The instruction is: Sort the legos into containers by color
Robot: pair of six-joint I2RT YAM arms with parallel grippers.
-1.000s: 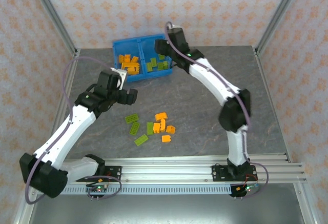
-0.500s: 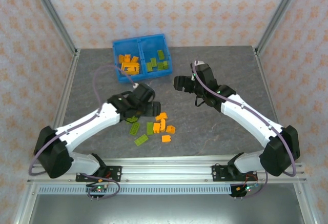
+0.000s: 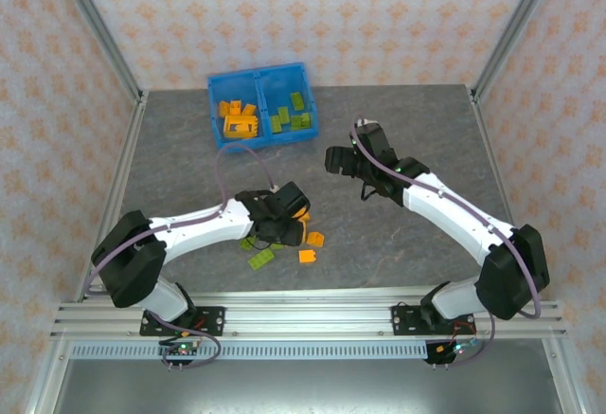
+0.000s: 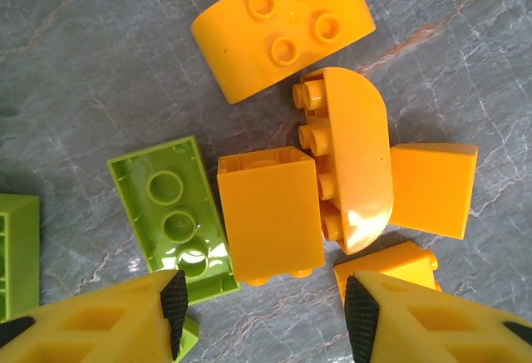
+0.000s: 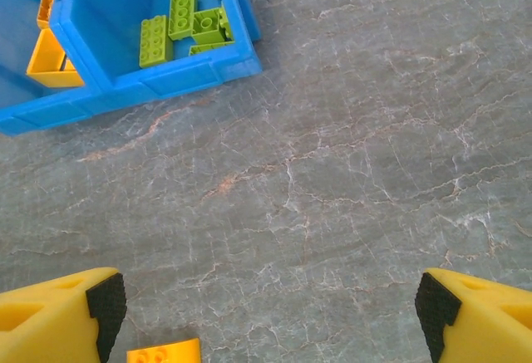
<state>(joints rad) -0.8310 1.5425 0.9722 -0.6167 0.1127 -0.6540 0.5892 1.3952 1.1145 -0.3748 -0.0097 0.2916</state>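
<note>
Blue bin (image 3: 258, 77) stands at the far side of the table (image 3: 407, 111), with orange bricks (image 3: 237, 120) in its left half and green bricks (image 3: 292, 114) in its right. Loose bricks (image 3: 308, 256) lie beneath the left gripper (image 3: 284, 227); the right gripper (image 3: 333, 160) is well apart.

Left wrist: fingers (image 4: 173, 296) apart, straddling an orange cube (image 4: 270, 218) without touching it.

Right wrist: fingers (image 5: 104, 301) wide apart over bare table.
</note>
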